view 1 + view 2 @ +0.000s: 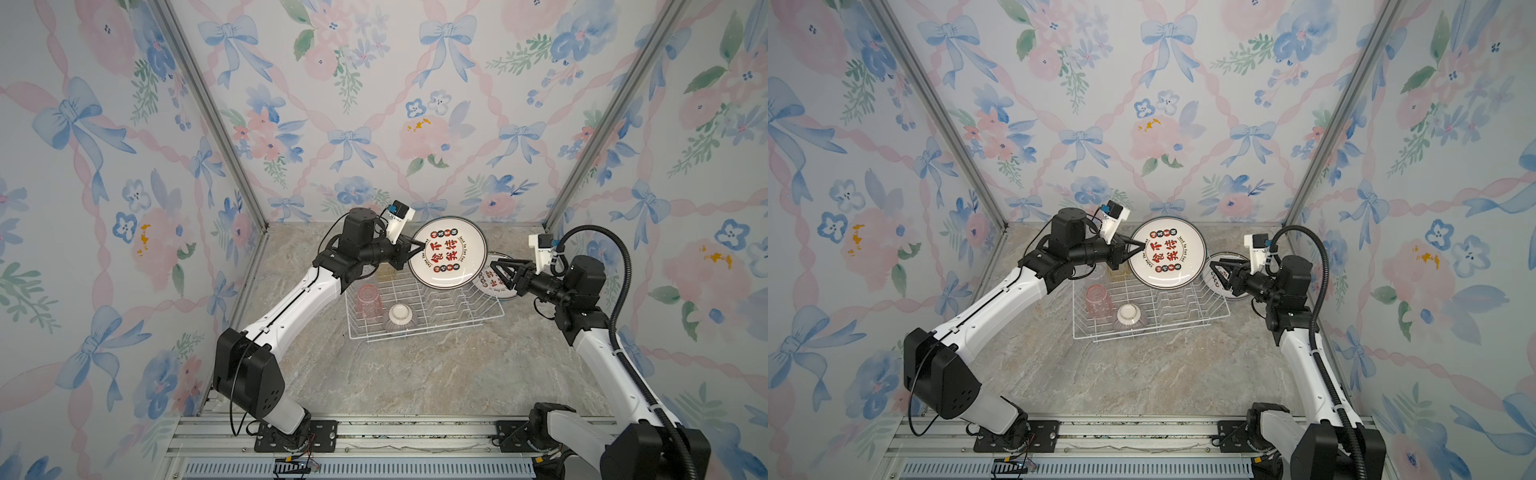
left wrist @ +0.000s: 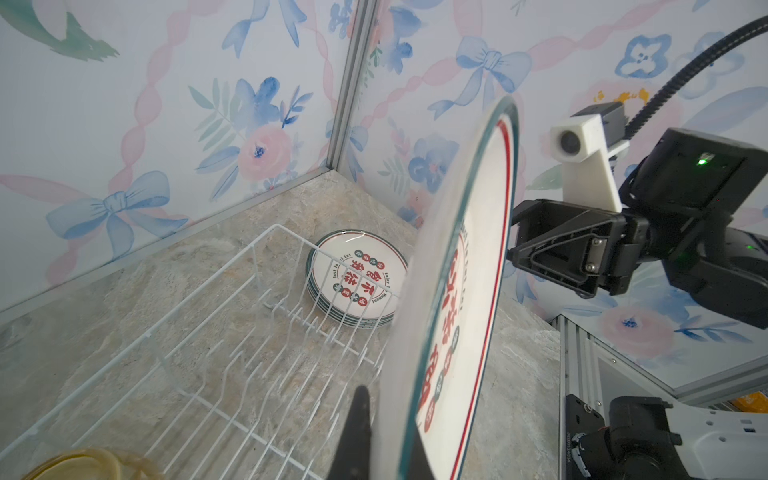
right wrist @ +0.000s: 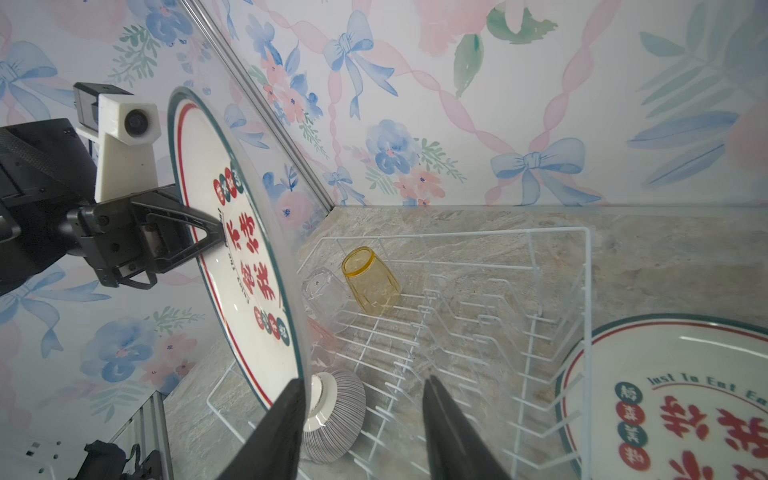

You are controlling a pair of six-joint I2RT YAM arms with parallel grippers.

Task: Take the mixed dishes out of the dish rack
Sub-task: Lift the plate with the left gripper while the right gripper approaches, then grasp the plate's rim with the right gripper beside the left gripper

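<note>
In both top views my left claw [image 1: 412,245] is clenched on the rim of a plate [image 1: 448,252], which stands on edge in the air above the rack [image 1: 436,327]. My right claw [image 1: 498,275] gapes beside it, over the plate stack [image 1: 482,283] on the table.

The left wrist view shows the stack [image 2: 357,278] just outside the rack's end.

In the right wrist view the rim lies against one finger [image 3: 286,424], not between both. I judge this a handover: centre the rim, clamp, then let the left go.
</note>
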